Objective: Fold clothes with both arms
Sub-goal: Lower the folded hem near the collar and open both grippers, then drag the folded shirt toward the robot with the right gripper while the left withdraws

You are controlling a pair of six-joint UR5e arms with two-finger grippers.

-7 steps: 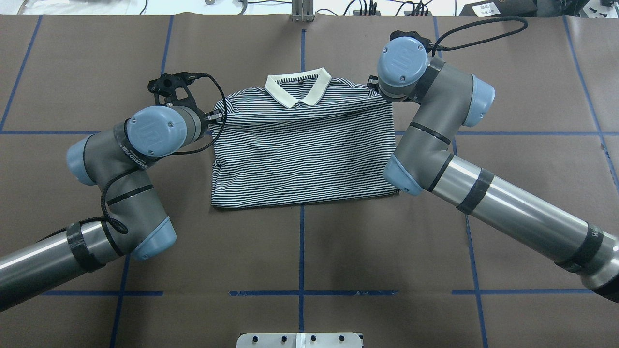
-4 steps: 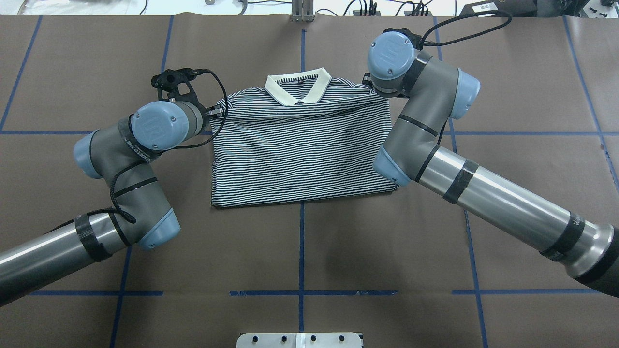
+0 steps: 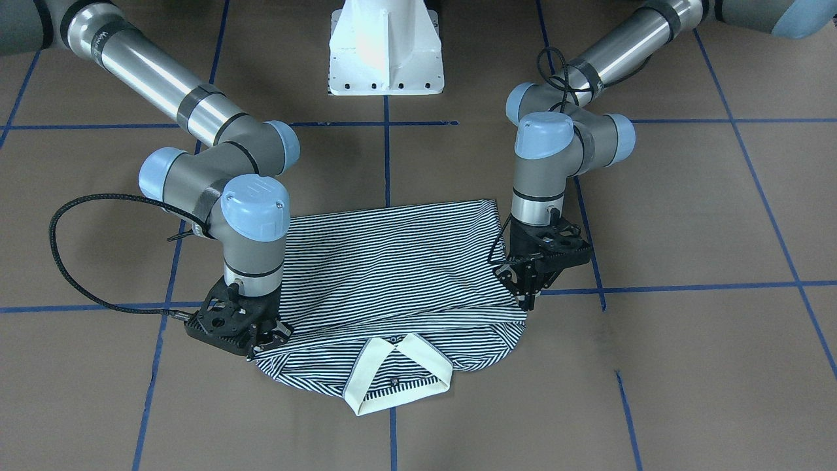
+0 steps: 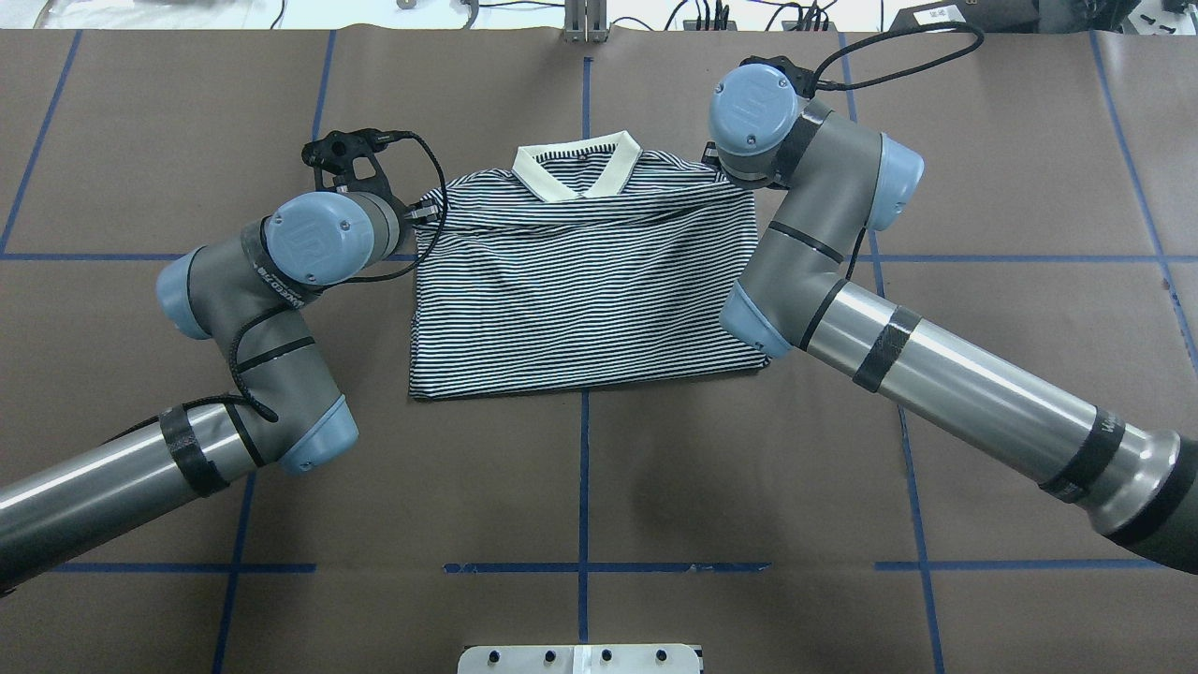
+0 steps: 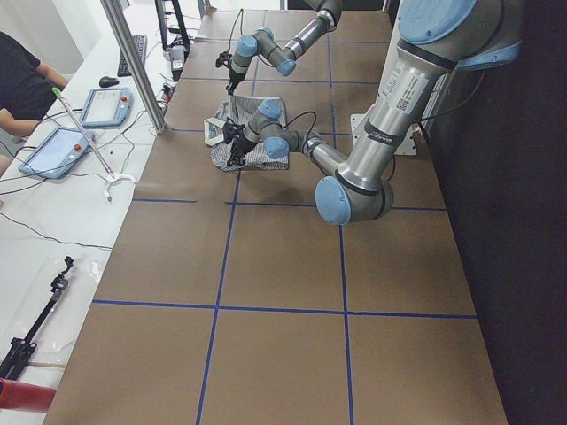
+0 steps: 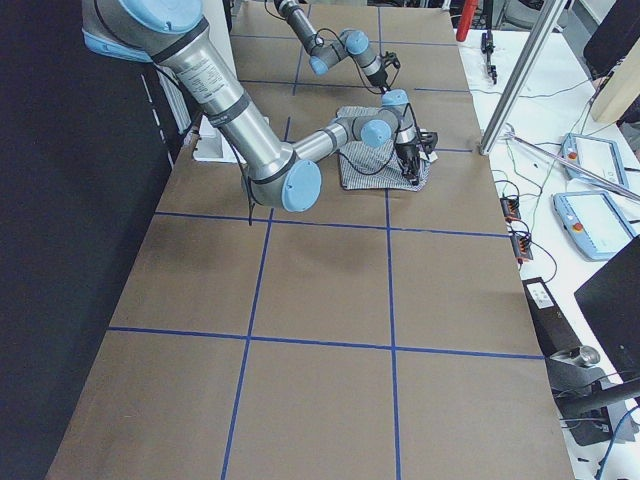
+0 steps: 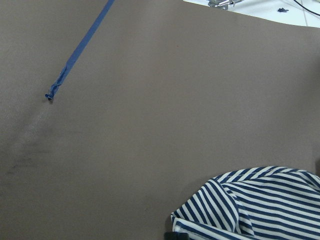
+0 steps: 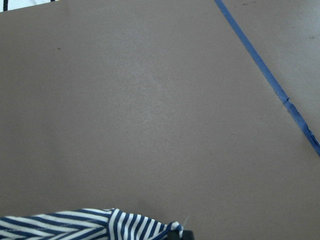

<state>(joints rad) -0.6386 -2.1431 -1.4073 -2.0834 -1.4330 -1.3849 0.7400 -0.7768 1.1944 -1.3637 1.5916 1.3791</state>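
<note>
Overhead exterior view: the shirt (image 4: 580, 300) lies flat at the middle of the table (image 4: 749, 468), doubled over into a broad rectangle, with its collar (image 4: 577, 168) at the far edge, away from the robot. It is a soft knit in thin navy and white stripes; the collar is plain cream, spread open in a V. A long crease runs across the cloth just near of the collar, from one far corner to the other.

The left gripper (image 3: 527, 297) stands at the shirt's far left corner, its black fingers pointing down and drawn together to a tip on the cloth's edge. The right gripper (image 3: 265, 343) sits low at the far right corner, pinched on the striped fabric there. Each wrist view shows a bunched fold of stripes at a dark fingertip along the bottom edge.

Both arms are grey metal with light-blue rounded caps. The table is covered in matte brown sheet, marked in squares by blue tape (image 4: 582, 468).
</note>
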